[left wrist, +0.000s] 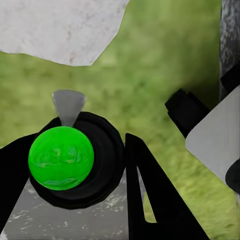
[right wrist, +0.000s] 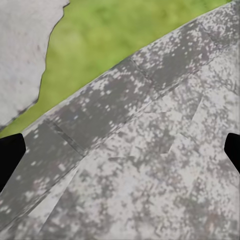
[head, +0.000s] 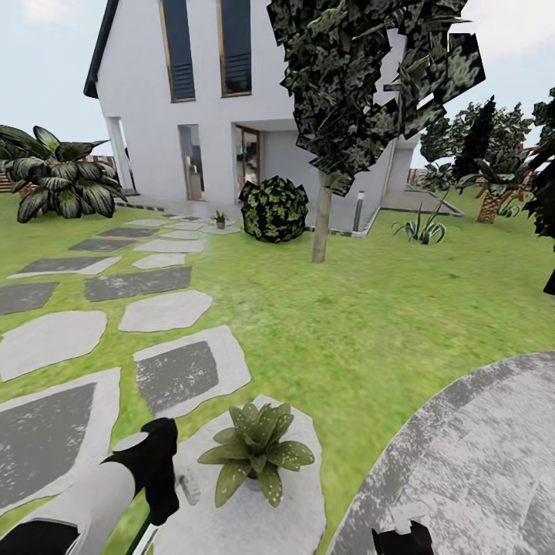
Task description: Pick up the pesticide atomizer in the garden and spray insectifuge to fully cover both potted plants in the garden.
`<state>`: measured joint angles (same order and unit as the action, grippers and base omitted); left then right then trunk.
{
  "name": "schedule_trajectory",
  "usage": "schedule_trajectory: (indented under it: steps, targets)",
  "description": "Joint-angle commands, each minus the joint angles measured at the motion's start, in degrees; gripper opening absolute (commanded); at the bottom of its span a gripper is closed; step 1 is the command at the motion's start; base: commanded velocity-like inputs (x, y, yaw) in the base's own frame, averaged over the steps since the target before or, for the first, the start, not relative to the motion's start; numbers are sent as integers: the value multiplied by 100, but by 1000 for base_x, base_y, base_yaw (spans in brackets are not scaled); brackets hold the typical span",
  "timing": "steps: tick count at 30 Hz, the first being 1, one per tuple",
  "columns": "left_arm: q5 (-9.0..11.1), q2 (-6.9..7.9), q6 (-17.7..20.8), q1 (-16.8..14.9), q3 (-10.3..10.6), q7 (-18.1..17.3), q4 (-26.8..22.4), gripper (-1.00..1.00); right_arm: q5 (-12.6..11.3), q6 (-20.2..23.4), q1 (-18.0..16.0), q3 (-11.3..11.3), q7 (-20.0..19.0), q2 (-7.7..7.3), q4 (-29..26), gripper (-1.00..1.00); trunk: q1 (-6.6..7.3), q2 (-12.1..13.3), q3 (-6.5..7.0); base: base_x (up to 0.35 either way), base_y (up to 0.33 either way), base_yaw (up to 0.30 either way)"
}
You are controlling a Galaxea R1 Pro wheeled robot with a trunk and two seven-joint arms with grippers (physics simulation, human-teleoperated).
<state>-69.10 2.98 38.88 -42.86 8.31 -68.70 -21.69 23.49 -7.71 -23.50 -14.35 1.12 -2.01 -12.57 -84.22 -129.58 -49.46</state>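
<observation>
A potted plant, a low rosette of speckled green leaves in a small grey pot, stands on a pale stepping stone close in front of me. A second small potted plant sits far off near the house. My left gripper is just left of the near plant. In the left wrist view the left gripper is shut on the pesticide atomizer, a dark round body with a bright green centre and a pale nozzle. My right gripper hangs open over the grey patio.
Grey stepping stones run across the lawn toward a white house. A tree trunk, a round dark bush and a big leafy bush stand beyond. The round paved patio lies at the right.
</observation>
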Motion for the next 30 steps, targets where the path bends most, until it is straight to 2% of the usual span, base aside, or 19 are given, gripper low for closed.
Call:
schedule_trajectory:
  steps: [1, 3, 5, 6, 7, 8, 9, 10, 17, 21, 26, 30]
  targets:
    - [-15, 13, 50, 1, 14, -39, -9, -100, 59, -27, -5, -39, 11, 1, 8, 100, 1, -2, -6, 0, 0, 0]
    - [-16, 47, 44, 25, 13, 87, -5, -100, 65, -28, -5, -35, 11, -1, 8, 100, 1, -2, -6, 0, 0, 0]
    - [9, 54, 41, 155, 6, 641, -10, -100, 67, -28, -5, -33, 11, -1, 8, 100, 1, -2, -6, 0, 0, 0]
    - [39, 49, 41, 171, 5, 725, -10, -100, 67, -28, -5, -33, 11, -1, 8, 100, 1, -2, -6, 0, 0, 0]
    - [392, 21, 36, 194, 8, 870, -12, -100, 68, -28, -5, -34, 11, -1, 8, 100, 1, -2, -6, 0, 0, 0]
    - [569, 10, 34, 197, 11, 901, -17, -100, 68, -28, -5, -35, 11, -1, 8, 100, 1, -2, -6, 0, 0, 0]
    - [692, -7, 36, 198, 6, 929, -19, -100, 63, -23, -5, -40, 11, -1, 8, 100, 1, -2, -6, 0, 0, 0]
    - [718, -16, 37, 204, 0, 934, -14, -100, 61, -23, -5, -41, 11, -1, 8, 100, 1, -2, -6, 0, 0, -5]
    - [724, -9, 38, 207, -5, 938, -11, -100, 59, -20, -5, -42, 11, 1, 8, 100, 1, -2, -6, -12, 8, -229]
    - [722, -8, 40, 219, -5, 938, -10, -100, 59, -20, -5, -42, 11, -1, 8, 100, 1, -2, -6, -230, 105, -273]
    - [722, -8, 41, 225, -5, 941, -11, -100, 59, -20, -5, -42, 11, 2, 8, 100, 1, -2, -6, -241, 199, -269]
    - [726, -7, 41, 225, -5, 943, -3, -100, 59, -20, -5, -42, 11, 2, 8, 100, 1, -2, -6, -40, 292, -70]
